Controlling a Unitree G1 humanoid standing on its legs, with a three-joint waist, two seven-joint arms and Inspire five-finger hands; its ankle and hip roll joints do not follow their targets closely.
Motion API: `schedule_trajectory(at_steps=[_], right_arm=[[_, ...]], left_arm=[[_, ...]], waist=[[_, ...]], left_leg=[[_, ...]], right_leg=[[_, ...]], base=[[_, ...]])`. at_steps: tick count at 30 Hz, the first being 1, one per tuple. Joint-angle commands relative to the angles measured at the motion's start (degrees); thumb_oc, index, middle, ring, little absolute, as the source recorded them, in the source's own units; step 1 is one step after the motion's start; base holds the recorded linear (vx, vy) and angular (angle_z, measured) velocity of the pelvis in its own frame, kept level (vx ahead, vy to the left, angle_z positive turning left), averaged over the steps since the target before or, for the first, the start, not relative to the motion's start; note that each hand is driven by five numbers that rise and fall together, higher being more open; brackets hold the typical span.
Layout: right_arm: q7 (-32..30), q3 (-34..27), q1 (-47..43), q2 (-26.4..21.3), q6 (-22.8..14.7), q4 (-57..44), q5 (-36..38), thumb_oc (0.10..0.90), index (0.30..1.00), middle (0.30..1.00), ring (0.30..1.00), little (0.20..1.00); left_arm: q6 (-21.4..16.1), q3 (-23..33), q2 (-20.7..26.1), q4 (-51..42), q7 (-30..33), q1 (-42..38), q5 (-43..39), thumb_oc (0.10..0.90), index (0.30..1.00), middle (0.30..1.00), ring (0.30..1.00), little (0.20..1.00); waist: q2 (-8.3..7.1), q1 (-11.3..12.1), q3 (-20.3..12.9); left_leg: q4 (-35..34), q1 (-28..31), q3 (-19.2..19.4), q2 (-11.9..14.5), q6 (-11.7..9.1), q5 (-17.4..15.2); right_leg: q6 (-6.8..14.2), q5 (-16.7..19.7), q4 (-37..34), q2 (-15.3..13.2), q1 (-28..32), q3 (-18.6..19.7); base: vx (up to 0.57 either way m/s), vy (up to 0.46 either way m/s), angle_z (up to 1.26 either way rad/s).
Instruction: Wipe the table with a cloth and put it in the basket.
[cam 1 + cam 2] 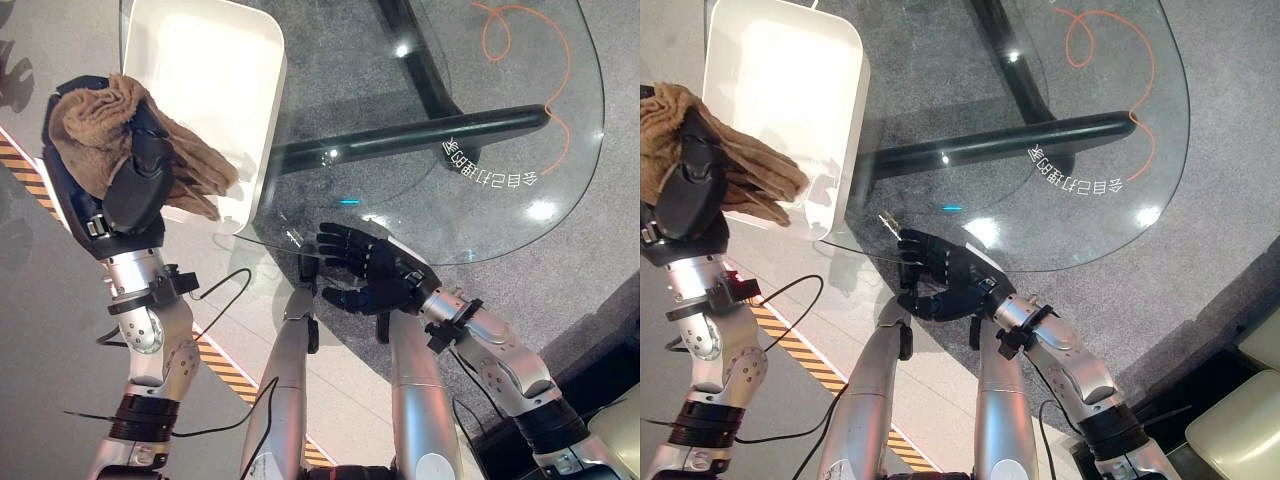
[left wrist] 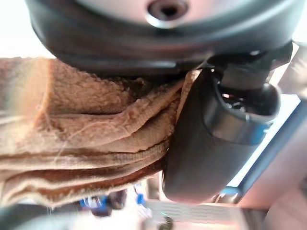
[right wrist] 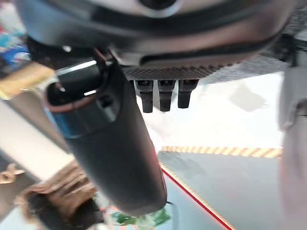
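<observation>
A crumpled brown cloth (image 1: 100, 130) is bunched in my left hand (image 1: 135, 185), whose fingers and thumb are curled round it; the thumb (image 2: 211, 139) presses on its folds (image 2: 86, 124). The hand is raised beside the near left edge of the white basket (image 1: 200, 70), and part of the cloth hangs over the basket's rim. The basket stands at the left end of the round glass table (image 1: 480, 200). At the table's near edge my right hand (image 1: 375, 275) hovers open, palm down, holding nothing. In the right wrist view the cloth (image 3: 62, 191) shows past the thumb (image 3: 110, 143).
A black table base (image 1: 420, 130) shows through the glass, and white printed characters (image 1: 490, 170) lie on the top. An orange printed line loops on the glass top. Yellow-black tape (image 1: 225, 365) crosses the floor at left. A beige seat (image 1: 1240, 420) sits at lower right.
</observation>
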Motion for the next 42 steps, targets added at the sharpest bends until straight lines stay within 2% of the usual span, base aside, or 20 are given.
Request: schedule_trajectory(at_steps=[1,3,5,10,16,18,22,26,32,33,34,35,39,42], right_arm=[[4.52,2.98,-1.40,-2.52,-0.11,-2.63,2.05,0.800,0.900,0.900,0.900,0.900],[4.38,4.20,-2.93,-3.92,0.87,-2.17,3.65,0.800,0.900,0.900,0.900,0.900],[4.34,5.01,-3.85,-4.94,1.35,-1.86,4.33,0.800,0.900,0.900,0.900,0.900],[3.74,6.65,-5.90,-6.18,1.04,-0.26,6.04,0.800,0.900,0.900,0.900,0.900],[3.51,8.05,-9.85,-7.34,2.22,1.96,8.46,0.800,0.900,0.900,0.900,0.900],[3.01,8.58,-11.23,-7.60,3.03,1.89,9.60,0.800,0.900,0.900,0.900,0.900],[2.66,9.76,-13.28,-7.62,3.45,2.80,10.91,0.800,0.900,0.900,0.900,0.900],[2.67,10.34,-14.69,-7.69,3.75,3.45,11.71,0.800,0.900,0.900,0.900,0.900],[2.59,10.77,-16.53,-7.21,4.21,5.51,12.27,0.800,0.900,0.900,0.900,0.900],[2.34,10.82,-16.98,-7.10,4.45,5.51,12.60,0.800,0.900,0.900,0.900,0.900],[2.11,10.94,-17.48,-6.90,4.62,5.54,12.83,0.800,0.900,0.900,0.900,0.900],[2.01,11.02,-17.75,-6.82,4.74,5.51,12.95,0.800,0.900,0.900,0.900,0.900],[1.82,10.79,-17.99,-6.30,5.06,4.98,12.90,0.800,0.900,0.900,0.900,0.900],[1.31,10.90,-17.81,-6.22,4.58,5.07,13.11,0.800,0.900,0.900,0.900,0.900]], left_arm=[[2.27,4.12,5.46,2.26,14.54,-8.03,14.83,0.100,0.300,0.300,0.300,0.200],[5.71,2.32,8.38,7.30,17.94,-11.19,16.54,0.100,0.300,0.300,0.300,0.200],[6.88,1.05,10.08,11.16,18.66,-13.51,15.34,0.100,0.300,0.300,0.300,0.200],[10.78,-1.91,11.61,18.53,20.21,-18.71,14.74,0.100,0.300,0.300,0.300,0.200],[18.96,-6.67,13.40,29.11,23.59,-26.67,16.19,0.100,0.300,0.300,0.300,0.200],[20.85,-8.28,14.04,31.69,23.00,-28.74,14.33,0.100,0.300,0.300,0.300,0.200],[22.28,-11.28,14.15,36.01,20.41,-32.80,10.71,0.100,0.300,0.300,0.300,0.200],[21.57,-12.51,13.53,37.85,18.66,-34.44,8.50,0.100,0.300,0.300,0.300,0.200],[22.81,-13.45,12.08,40.34,20.43,-37.06,4.91,0.100,0.300,0.300,0.300,0.200],[23.68,-13.96,12.10,40.94,20.52,-37.88,4.62,0.224,0.406,0.406,0.406,0.324],[23.99,-14.47,12.00,42.04,19.76,-38.96,4.42,0.438,0.589,0.589,0.589,0.538],[24.43,-14.82,11.91,42.56,19.18,-39.61,4.51,0.800,0.900,0.900,0.900,0.900],[25.95,-15.50,11.61,43.21,18.37,-40.37,4.11,0.800,0.900,0.900,0.900,0.900],[25.05,-15.17,11.54,43.57,18.58,-39.73,2.84,0.800,0.900,0.900,0.900,0.900]], waist=[[2.83,-0.94,-1.50],[2.78,-1.40,-1.50],[2.59,-1.75,-1.50],[2.04,-2.51,-1.50],[1.55,-3.48,-1.50],[1.31,-3.77,-1.50],[0.85,-4.48,-1.50],[0.45,-4.76,-1.50],[-0.15,-5.02,-1.50],[-0.24,-5.06,-1.50],[-0.37,-5.17,-1.50],[-0.48,-5.20,-1.50],[-0.57,-5.23,-1.50],[-0.48,-5.14,-1.50]], left_leg=[[6.70,-0.97,1.50,-4.05,2.41,-6.56],[6.94,-1.60,1.90,-3.86,2.31,-6.47],[7.04,-2.04,2.28,-3.64,2.27,-6.44],[7.50,-3.20,2.91,-3.36,2.23,-6.51],[8.37,-5.06,3.59,-2.93,2.09,-6.37],[8.54,-5.60,3.72,-2.89,2.05,-6.27],[9.20,-6.91,3.88,-2.86,2.01,-6.24],[9.35,-7.56,4.02,-2.75,1.99,-6.22],[9.80,-8.90,3.74,-2.66,1.64,-6.16],[9.91,-9.16,3.66,-2.69,1.61,-6.15],[10.00,-9.41,3.68,-2.66,1.53,-6.16],[10.10,-9.59,3.64,-2.65,1.44,-6.14],[10.05,-9.76,3.38,-2.82,1.28,-6.03],[10.19,-9.76,3.27,-2.82,1.15,-6.13]], right_leg=[[-1.09,3.77,-7.93,3.87,1.53,-0.36],[-1.05,4.01,-7.97,3.91,0.85,-0.13],[-0.94,4.19,-8.02,3.99,0.36,0.11],[-0.67,4.85,-8.27,4.17,-0.80,0.64],[-0.19,5.54,-7.98,4.42,-2.70,1.26],[-0.06,5.81,-8.06,4.48,-3.18,1.41],[0.30,6.25,-7.46,4.77,-4.61,1.94],[0.48,6.53,-7.42,4.84,-5.26,2.05],[0.67,6.66,-6.93,4.91,-6.48,2.14],[0.69,6.64,-6.74,4.95,-6.73,2.11],[0.73,6.55,-6.61,4.95,-6.89,1.99],[0.76,6.57,-6.53,4.93,-7.02,1.91],[0.81,6.66,-6.78,4.89,-7.05,1.74],[0.79,6.46,-6.65,4.82,-7.02,1.55]], base=[[0.03,0.107,-0.02],[0.02,0.100,-0.04],[0.02,0.088,-0.03],[0.03,0.077,-0.04],[0.03,0.077,-0.04],[0.02,0.066,-0.03],[0.03,0.052,-0.02],[0.00,0.000,0.00],[0.00,0.000,0.00],[0.00,0.000,0.00],[0.00,0.000,0.00],[0.00,0.000,0.00],[-0.02,-0.040,-0.01],[-0.02,-0.037,0.00]])
